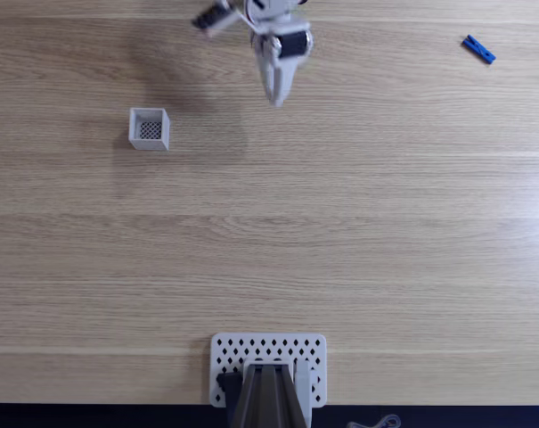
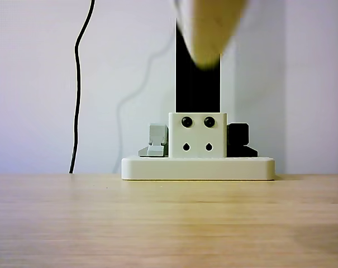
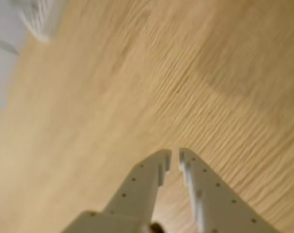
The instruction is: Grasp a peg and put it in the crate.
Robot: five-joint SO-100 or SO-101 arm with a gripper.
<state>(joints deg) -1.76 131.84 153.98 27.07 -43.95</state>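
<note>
The blue peg (image 1: 478,49) lies flat on the wooden table at the far right of the fixed view's top. The white crate (image 1: 150,129) stands upright at the upper left, with nothing in it. My gripper (image 1: 276,100) hangs between them at the top centre, closer to the crate and well left of the peg. In the wrist view my gripper (image 3: 175,158) has its white fingers (image 3: 147,179) almost touching, a thin slit between the tips and nothing held. That view is blurred. A blurred finger (image 2: 208,33) hangs at the top of the other view.
The arm's white perforated base plate (image 1: 314,352) sits at the table's lower edge in the fixed view, and the base (image 2: 198,167) stands in the middle of the other view. A black cable (image 2: 76,84) hangs on the wall. Bare wood lies between crate and peg.
</note>
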